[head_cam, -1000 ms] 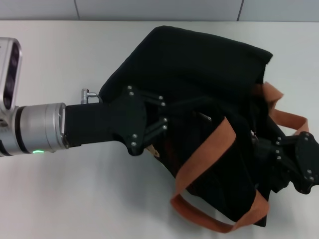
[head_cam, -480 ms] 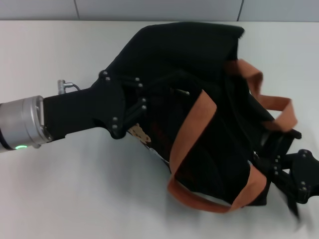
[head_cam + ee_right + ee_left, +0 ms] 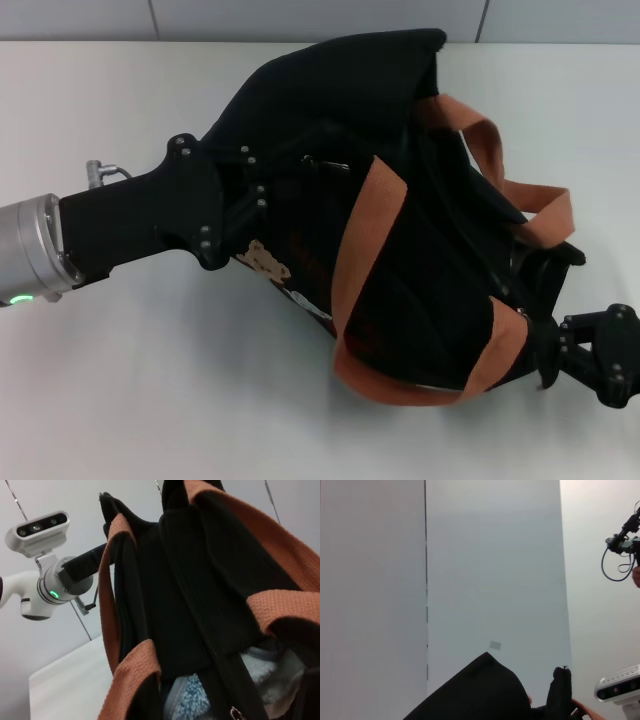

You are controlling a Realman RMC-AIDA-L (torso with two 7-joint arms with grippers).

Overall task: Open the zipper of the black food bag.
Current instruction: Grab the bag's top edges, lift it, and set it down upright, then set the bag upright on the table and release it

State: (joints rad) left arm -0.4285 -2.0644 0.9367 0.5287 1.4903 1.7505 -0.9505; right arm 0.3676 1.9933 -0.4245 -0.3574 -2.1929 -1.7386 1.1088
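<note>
So the bag is lying tipped over on the white table, sprawled from the middle toward the right, with its 2 orange straps flopped across it. The left gripper comes in from the left and is buried in the fabric at the bag's left end, just above the little bear patch. My read is it's there to anchor that end so the bag can't slide when the zip gets pulled, and its fingers vanish into the black cloth, clamped on the fabric. The right gripper sits at the bag's lower right corner, right against the fabric, and I honestly can't tell whether its jaws are clamped on anything. The right wrist view looks straight along the zipper, with the silver pull near the camera end, and the seam there already gapes enough to show something fuzzy blue-grey inside. I'd guess the zip is only partly open and most of the run is still left.
</note>
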